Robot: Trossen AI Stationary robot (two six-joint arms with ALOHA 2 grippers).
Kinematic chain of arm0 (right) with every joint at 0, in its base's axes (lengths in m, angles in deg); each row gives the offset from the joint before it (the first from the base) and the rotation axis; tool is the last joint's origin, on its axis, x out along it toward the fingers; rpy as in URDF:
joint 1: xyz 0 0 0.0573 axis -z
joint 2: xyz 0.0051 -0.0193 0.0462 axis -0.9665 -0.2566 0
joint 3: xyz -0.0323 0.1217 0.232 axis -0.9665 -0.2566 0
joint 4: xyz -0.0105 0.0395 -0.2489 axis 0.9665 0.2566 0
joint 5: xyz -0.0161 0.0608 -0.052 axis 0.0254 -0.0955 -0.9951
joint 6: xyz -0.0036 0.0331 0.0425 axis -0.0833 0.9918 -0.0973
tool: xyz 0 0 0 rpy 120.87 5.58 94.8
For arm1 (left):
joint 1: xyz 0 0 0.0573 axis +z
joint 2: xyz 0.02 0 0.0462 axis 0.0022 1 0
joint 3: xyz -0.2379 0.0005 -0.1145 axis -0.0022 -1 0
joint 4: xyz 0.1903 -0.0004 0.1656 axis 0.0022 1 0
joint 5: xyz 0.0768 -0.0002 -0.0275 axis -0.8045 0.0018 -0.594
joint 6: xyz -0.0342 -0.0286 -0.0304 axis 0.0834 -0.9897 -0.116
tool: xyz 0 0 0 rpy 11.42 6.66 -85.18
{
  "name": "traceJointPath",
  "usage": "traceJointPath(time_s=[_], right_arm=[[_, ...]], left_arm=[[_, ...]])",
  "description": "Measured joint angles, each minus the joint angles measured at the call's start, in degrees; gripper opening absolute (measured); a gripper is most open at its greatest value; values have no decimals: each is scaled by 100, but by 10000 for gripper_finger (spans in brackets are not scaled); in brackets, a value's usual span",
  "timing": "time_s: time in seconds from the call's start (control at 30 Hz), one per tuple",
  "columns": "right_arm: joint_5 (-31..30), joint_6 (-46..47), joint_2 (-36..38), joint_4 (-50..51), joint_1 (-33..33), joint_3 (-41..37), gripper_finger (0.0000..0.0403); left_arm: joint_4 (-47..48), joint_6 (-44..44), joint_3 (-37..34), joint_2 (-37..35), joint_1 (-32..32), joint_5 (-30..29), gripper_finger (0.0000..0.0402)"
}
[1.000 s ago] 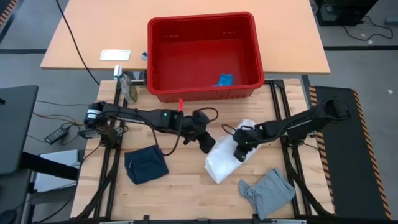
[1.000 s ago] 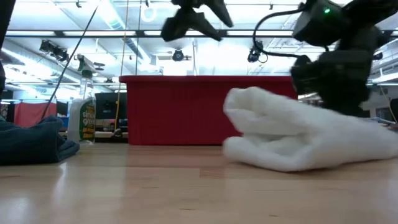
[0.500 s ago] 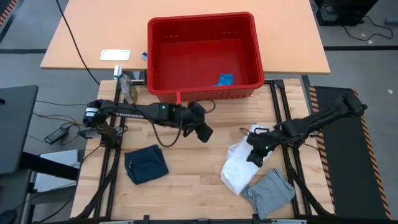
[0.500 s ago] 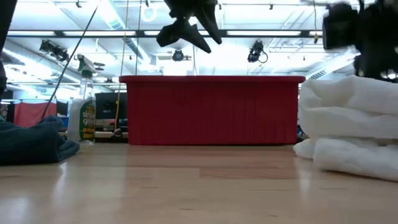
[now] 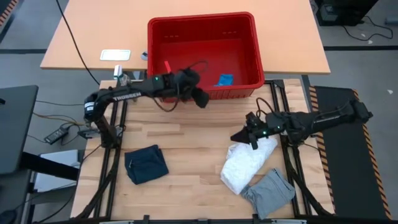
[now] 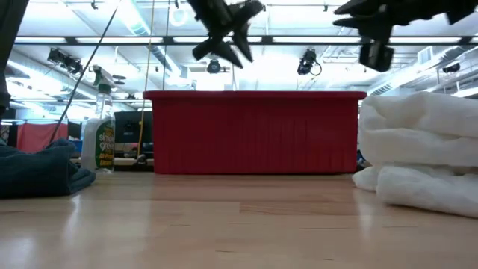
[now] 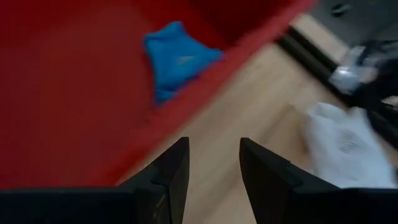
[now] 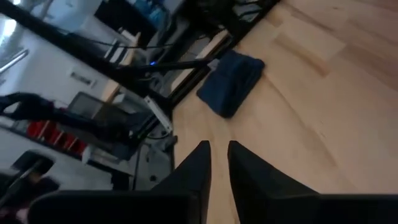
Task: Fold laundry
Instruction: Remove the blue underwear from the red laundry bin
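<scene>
Dark fingers on my left gripper (image 7: 211, 165) stand apart with a clear gap and nothing between them, hovering over the near wall of the red plastic basket (image 5: 158, 56), where a small bright blue cloth piece (image 5: 224, 79) lies on the floor by that wall. My right gripper (image 5: 238, 136) shows its two fingers nearly together with only a thin slit, empty as far as I can see, raised above the table just beside the white crinkly cloth bundle (image 5: 244, 163). That white piece sits on the light wooden table (image 5: 186, 137) toward the right, its lower edge touching or slightly overlapping the rumpled grey cloth (image 5: 268, 192) near the front edge. The folded dark navy cloth (image 5: 145, 164) rests well apart on the left side; it also shows in the right wrist view (image 8: 231, 81). From table height the white bundle (image 6: 418, 157) looks thick and layered, not yet flat. My judgement is that the left arm is going for the blue piece, so I would lower the open fingers straight onto its highest wrinkle, clear of the basket wall, pinch only a single layer and lift slowly so it does not snag the rim. I would keep the right arm clear of the white bundle meanwhile.
</scene>
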Motion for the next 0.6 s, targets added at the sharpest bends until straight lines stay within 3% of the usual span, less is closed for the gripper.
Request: traceJointPath(time_s=[0.2,0.37,0.6], right_arm=[[193,-943,-486,23,1179,667,44],[81,-1698,-1165,542,2457,1865,48],[184,-2711,-2681,1694,3897,3755,77]], left_arm=[[336,507,3,269,324,390,143],[936,1013,3,556,279,501,143],[1874,2338,1,847,231,1655,143]])
